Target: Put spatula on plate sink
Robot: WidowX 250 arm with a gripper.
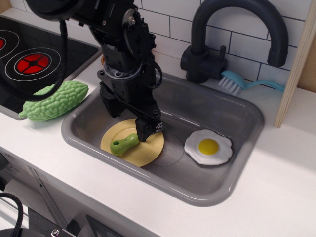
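Filling most of the white desk (276, 197), the grey rectangular sink (237, 111) holds a round pale-yellow plate (148, 153) carrying the green-handled toy spatula (123, 144), its head hidden behind the black gripper (147, 129); jaws' opening unclear. White-and-yellow fried egg (208, 147) lies near the plate.

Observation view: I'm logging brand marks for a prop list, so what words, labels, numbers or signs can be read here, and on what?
No readable text anywhere in this view.
Gripper: small white specks on the black finger, too small to read.
Stove: red and white ring markings only, no letters or numbers.
Spatula, plate, fried egg, faucet: unmarked.
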